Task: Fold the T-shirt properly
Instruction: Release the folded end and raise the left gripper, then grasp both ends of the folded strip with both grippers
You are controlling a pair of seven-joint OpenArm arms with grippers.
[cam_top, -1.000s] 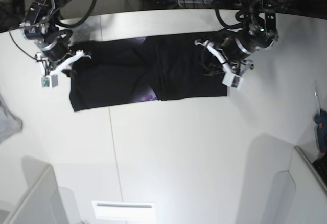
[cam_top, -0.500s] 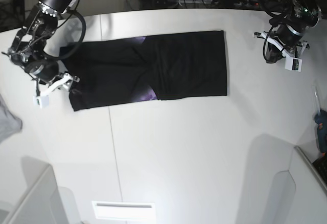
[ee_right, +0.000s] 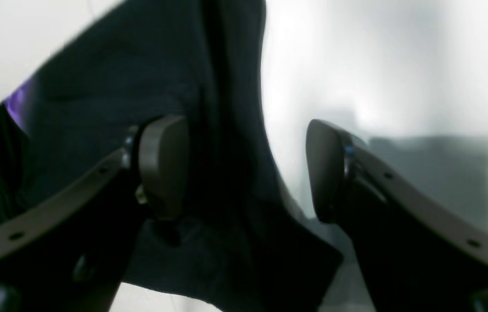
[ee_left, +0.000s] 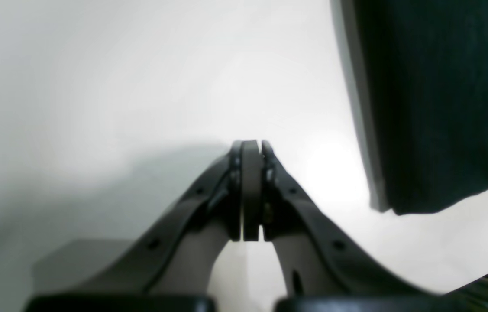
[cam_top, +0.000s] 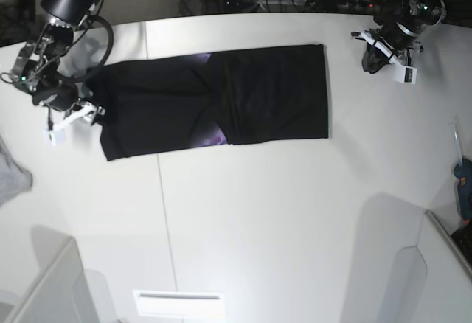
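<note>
1. The T-shirt point(cam_top: 214, 105) is seen lying flat on the white bench point(cam_top: 258, 220) as a long black band, its sides already folded in, with slivers of purple print showing at the top edge and the lower middle.

2. Since a second ago, both arms have been drawn away from over the cloth: the left gripper point(cam_top: 377, 51), then held well above the shirt's end at the base view's right, is now held well apart from it near the bench's far corner.

3. The left gripper's jaws are pressed fully together on nothing, as the left wrist view shows; only a corner of the T-shirt point(ee_left: 438, 104) is caught at that view's edge.

4. The right gripper point(cam_top: 74, 113), earlier narrower and over the shirt's other end, is now just beside that end with its jaws spread wide and nothing between them; in the right wrist view the T-shirt point(ee_right: 131, 78) lies below the spread jaws.

5. The release is judged to mark the lengthwise fold as done; a crosswise fold, end to end, appears to remain.

6. The bench is white, glossy and seamed, with glare near the front edge. A grey cloth point(cam_top: 13, 179) lies at one side, a blue object point(cam_top: 464, 183) at the other, and cables and equipment crowd the dark space behind.
</note>
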